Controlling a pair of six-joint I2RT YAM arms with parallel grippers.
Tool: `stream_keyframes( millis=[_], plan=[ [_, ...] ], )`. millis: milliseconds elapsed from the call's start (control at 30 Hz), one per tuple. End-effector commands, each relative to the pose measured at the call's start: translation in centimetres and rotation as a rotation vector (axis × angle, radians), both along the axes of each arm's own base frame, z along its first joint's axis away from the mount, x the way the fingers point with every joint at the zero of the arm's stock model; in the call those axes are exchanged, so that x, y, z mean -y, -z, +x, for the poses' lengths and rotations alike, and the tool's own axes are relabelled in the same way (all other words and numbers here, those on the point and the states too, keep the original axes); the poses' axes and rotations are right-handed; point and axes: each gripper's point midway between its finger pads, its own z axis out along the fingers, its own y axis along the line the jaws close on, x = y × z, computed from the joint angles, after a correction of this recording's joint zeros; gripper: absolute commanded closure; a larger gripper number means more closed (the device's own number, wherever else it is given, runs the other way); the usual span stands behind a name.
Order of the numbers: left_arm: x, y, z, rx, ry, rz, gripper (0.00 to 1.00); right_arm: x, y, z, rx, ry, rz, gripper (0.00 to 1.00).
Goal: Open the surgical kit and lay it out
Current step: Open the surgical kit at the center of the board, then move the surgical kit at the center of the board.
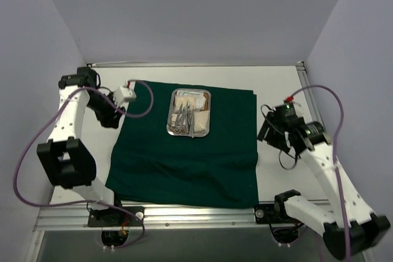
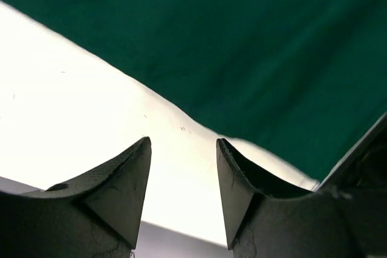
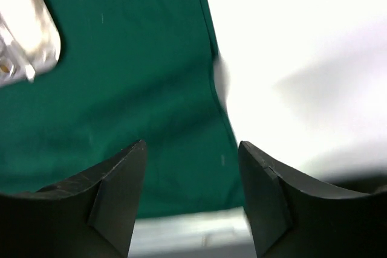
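Note:
The surgical kit lies opened on the table: its dark green cloth [image 1: 184, 157] is spread flat. A rectangular steel tray [image 1: 189, 113] stands on the cloth's far half, holding slim silver instruments [image 1: 184, 121] and white gauze [image 1: 189, 99]. My left gripper [image 1: 118, 115] hangs at the cloth's left edge, open, with only bare table between its fingers [image 2: 183, 140]; the cloth [image 2: 242, 40] fills the space beyond them. My right gripper [image 1: 264, 133] is at the cloth's right edge, open and empty [image 3: 192, 143], over the cloth's hem [image 3: 211, 77]. The tray's corner [image 3: 24, 34] shows at the upper left there.
White table [image 1: 279, 90] shows to the right of the cloth and in a narrow strip on the left. Grey walls close in the back and both sides. A metal rail [image 1: 196, 213] runs along the near edge by the arm bases.

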Motion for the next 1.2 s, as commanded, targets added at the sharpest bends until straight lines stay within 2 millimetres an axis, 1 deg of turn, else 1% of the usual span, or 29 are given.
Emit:
stream_keyframes(
  millis=[0, 33, 67, 100, 133, 167, 200, 233, 267, 300, 333, 367, 400, 433, 467, 567, 600, 633, 667, 700, 733, 867, 933, 967, 1000, 1033, 1100, 1133, 1167],
  plan=[
    [2.6, -1.4, 4.6, -0.124, -0.381, -0.210, 0.44, 0.5, 0.8, 9.3, 0.149, -0.051, -0.150, 0.42],
    [2.5, -1.0, 6.4, -0.147, -0.535, -0.228, 0.43, 0.7, 3.1, 11.4, 0.096, -0.063, -0.176, 0.42],
    [2.1, 0.6, 9.3, -0.130, -0.588, -0.235, 0.24, 1.5, 3.2, 14.5, 0.152, -0.034, -0.152, 0.41],
    [1.8, 1.3, 10.6, -0.124, -0.644, -0.229, 0.23, 2.0, 4.2, 16.1, 0.146, -0.027, -0.147, 0.41],
    [1.6, 1.5, 12.0, -0.120, -0.729, -0.239, 0.23, 2.4, 6.5, 18.1, 0.099, -0.041, -0.151, 0.41],
    [1.3, 2.7, 13.8, -0.096, -0.759, -0.243, 0.23, 2.9, 6.8, 20.3, 0.137, -0.032, -0.148, 0.42],
    [1.1, 3.2, 14.6, -0.087, -0.785, -0.241, 0.23, 3.0, 7.5, 21.6, 0.132, -0.044, -0.165, 0.42],
    [0.6, 3.8, 15.2, -0.080, -0.836, -0.224, 0.23, 3.1, 10.2, 22.6, 0.074, -0.082, -0.194, 0.42],
    [0.3, 4.7, 16.4, -0.053, -0.851, -0.221, 0.23, 2.9, 9.5, 24.7, 0.107, -0.088, -0.198, 0.41],
    [0.1, 5.3, 16.8, -0.047, -0.864, -0.209, 0.22, 2.9, 10.4, 25.5, 0.093, -0.096, -0.206, 0.41],
    [-0.3, 6.1, 17.1, -0.043, -0.889, -0.182, 0.22, 2.7, 12.9, 26.1, 0.042, -0.117, -0.205, 0.41],
    [-0.3, 7.4, 17.5, -0.059, -0.892, -0.172, 0.23, 2.2, 12.9, 27.5, 0.058, -0.140, -0.199, 0.41],
    [-0.2, 8.2, 17.5, -0.073, -0.898, -0.161, 0.23, 2.1, 13.8, 28.0, 0.041, -0.147, -0.197, 0.41],
    [-0.1, 8.8, 17.5, -0.091, -0.907, -0.154, 0.25, 1.9, 16.1, 28.1, -0.004, -0.165, -0.191, 0.42],
    [-0.2, 10.4, 17.5, -0.120, -0.916, -0.130, 0.27, 1.8, 16.7, 28.4, -0.014, -0.171, -0.193, 0.42],
    [0.3, 12.9, 17.2, -0.175, -0.933, -0.109, 0.32, 1.7, 19.2, 29.0, -0.051, -0.184, -0.189, 0.44],
    [0.4, 13.4, 17.2, -0.184, -0.936, -0.103, 0.33, 1.5, 19.3, 29.4, -0.048, -0.195, -0.188, 0.48],
    [0.5, 13.8, 17.2, -0.190, -0.942, -0.100, 0.35, 1.4, 20.5, 29.4, -0.069, -0.204, -0.177, 0.52],
    [0.5, 14.6, 17.0, -0.208, -0.946, -0.096, 0.38, 0.7, 20.7, 29.5, -0.068, -0.222, -0.147, 0.57],
    [0.9, 14.9, 17.0, -0.223, -0.942, -0.109, 0.41, 0.5, 20.7, 30.0, -0.061, -0.226, -0.140, 0.69],
    [1.1, 15.1, 17.0, -0.231, -0.939, -0.115, 0.45, 0.4, 21.3, 30.1, -0.067, -0.231, -0.132, 0.75],
    [2.4, 16.1, 16.8, -0.257, -0.910, -0.117, 0.63, -0.2, 20.5, 32.4, -0.014, -0.238, -0.092, 0.99],
    [2.7, 16.3, 16.9, -0.265, -0.906, -0.128, 0.70, -0.7, 20.2, 33.3, 0.006, -0.247, -0.066, 1.00],
    [2.8, 16.6, 17.0, -0.273, -0.906, -0.131, 0.73, -0.8, 19.2, 34.4, 0.039, -0.246, -0.061, 1.00],
    [3.0, 16.7, 17.1, -0.278, -0.906, -0.135, 0.81, -0.6, 19.0, 35.0, 0.049, -0.241, -0.056, 1.00],
    [3.0, 16.5, 17.7, -0.269, -0.907, -0.148, 0.85, -0.4, 19.1, 35.5, 0.055, -0.234, -0.053, 1.00],
    [3.3, 16.9, 18.1, -0.272, -0.907, -0.150, 0.93, 0.6, 17.7, 37.6, 0.106, -0.202, -0.052, 1.00],
    [3.4, 16.8, 18.4, -0.269, -0.912, -0.154, 0.98, 0.9, 18.1, 38.3, 0.115, -0.192, -0.053, 1.00],
    [3.8, 16.7, 19.0, -0.258, -0.907, -0.161, 0.98, 1.3, 17.8, 39.0, 0.131, -0.178, -0.049, 1.00]
  ],
)
